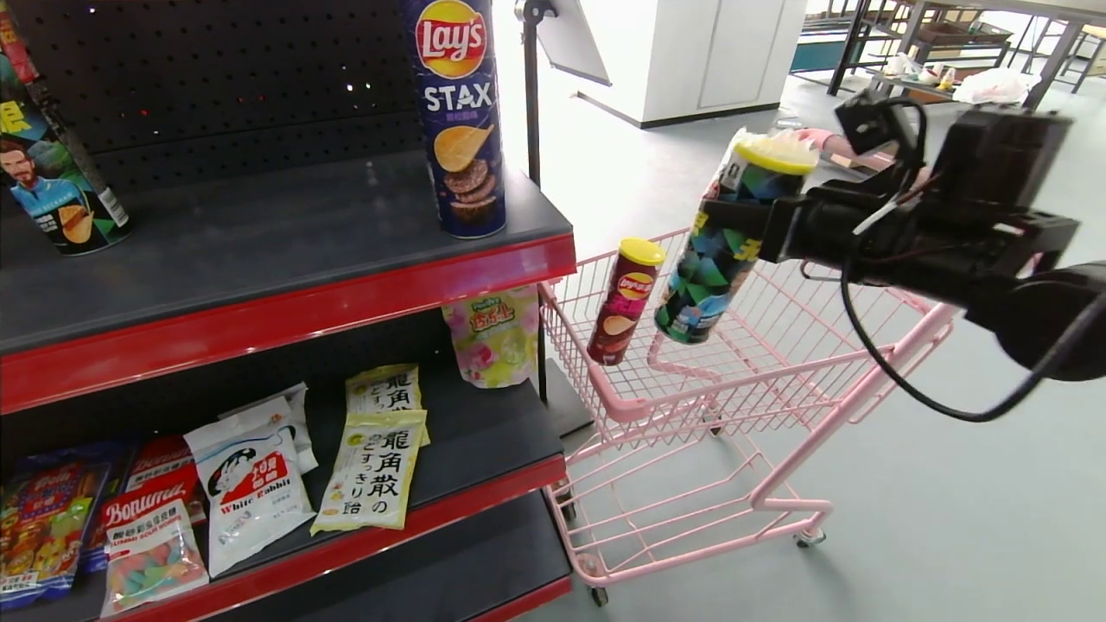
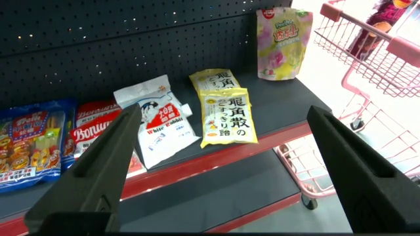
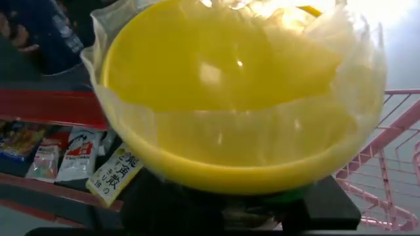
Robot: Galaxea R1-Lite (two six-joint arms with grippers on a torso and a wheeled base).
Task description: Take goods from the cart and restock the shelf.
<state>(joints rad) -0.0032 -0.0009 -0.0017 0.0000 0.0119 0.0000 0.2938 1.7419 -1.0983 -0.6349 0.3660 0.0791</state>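
Observation:
My right gripper [image 1: 733, 226] is shut on a green-and-black chip can [image 1: 704, 285] with a yellow lid, holding it tilted above the pink cart [image 1: 622, 406]. The can's yellow lid [image 3: 230, 85] sits close under the right wrist camera, with the dark fingers [image 3: 164, 203] below it. A dark red chip can [image 1: 624, 302] leans against the cart's shelf-side wall. The top shelf board [image 1: 259, 233] carries a tall blue chip can [image 1: 462, 121] near its right end and another can [image 1: 52, 186] at far left. My left gripper [image 2: 223, 177] is open in front of the lower shelf [image 2: 275, 141], holding nothing.
Snack bags lie on the lower shelf: white bag [image 1: 251, 484], yellow packets [image 1: 371, 466], a pastel pouch [image 1: 494, 337] upright at the right end. A thin black pole [image 1: 531, 173] stands between shelf and cart. Open grey floor lies to the right of the cart.

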